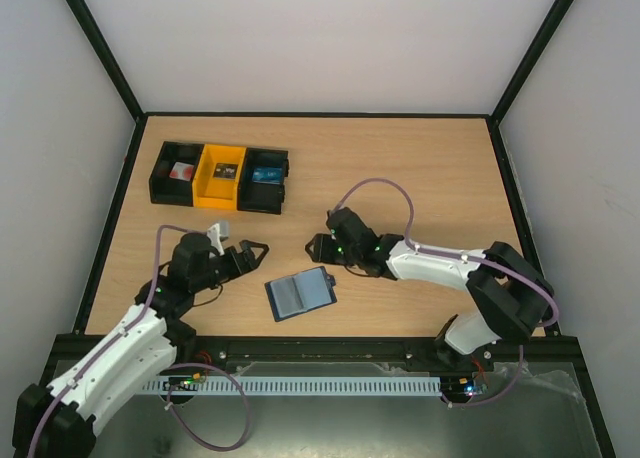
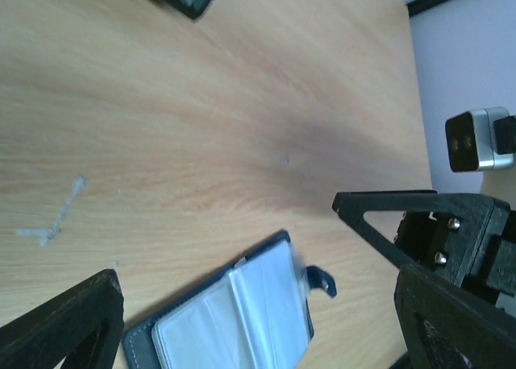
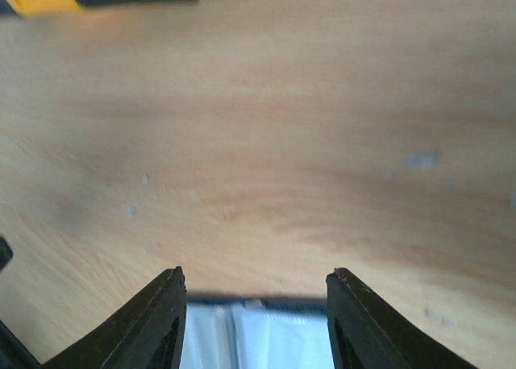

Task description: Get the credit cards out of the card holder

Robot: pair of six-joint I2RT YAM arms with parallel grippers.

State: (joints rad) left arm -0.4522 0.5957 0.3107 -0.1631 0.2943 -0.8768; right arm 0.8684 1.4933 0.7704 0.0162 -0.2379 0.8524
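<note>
Light wooden bench (image 1: 400, 178), row of three bins (image 1: 220, 176) at the back left, black-yellow-black. Dark card holder (image 1: 301, 294) lying flat and open near the front middle, clear sleeves facing up. Left pincer (image 2: 226, 238) spread wide just to its left, gripping nothing. Right pincer (image 3: 256, 274) roughly half open, hovering by the holder's far edge, nothing clamped either.

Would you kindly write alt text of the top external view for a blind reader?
An open card holder lies near the front edge of a wooden table, between a robot's left gripper and right gripper, both close to it. A row of three bins, black, yellow and black, sits at the back left.
</note>
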